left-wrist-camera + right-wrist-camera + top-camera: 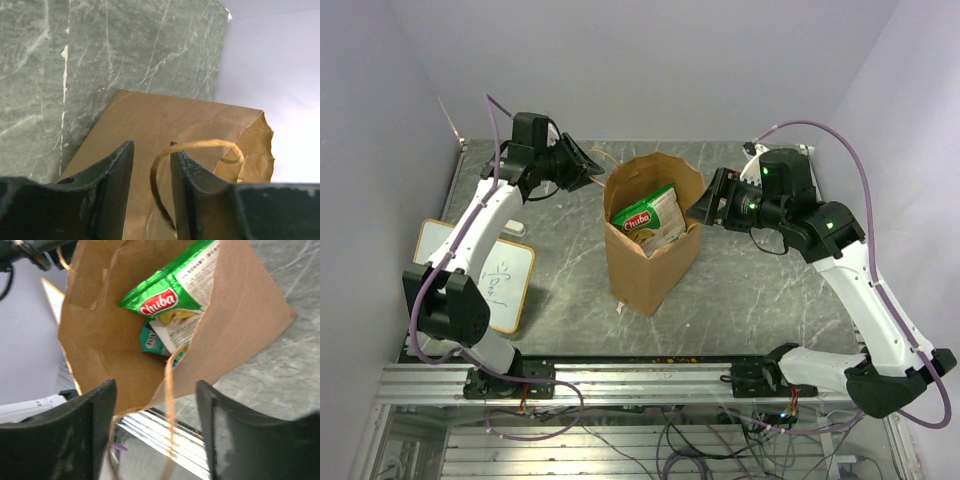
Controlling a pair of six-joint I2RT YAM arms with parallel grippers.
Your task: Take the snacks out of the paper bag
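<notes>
OPERATOR: Nearest the lens, left wrist view: left gripper (151,147), parted by a narrow gap, clamping nothing. Twisted handle (200,144) looped through that gap, unpinched as far as visible. Confirm right side.

TECHNICIAN: Confirmed. Right gripper (155,390) spread wide, holding nothing, straddling the near rim of paper bag (240,325) and its second string handle (170,390).

OPERATOR: Report bag position.

TECHNICIAN: Upright near the middle of table (770,290), between both grippers, mouth open upward. Whiteboard (510,275) well apart, on the left.

OPERATOR: Report progress.

TECHNICIAN: Judged at zero extracted. No packet seen outside the bag. Green-white packet (165,295) with red logo uppermost inside; teal-blue packet (148,340) partly beneath it; any others hidden, count unknown. Remaining: steady the bag, reach in, lift out each packet in turn.
</notes>
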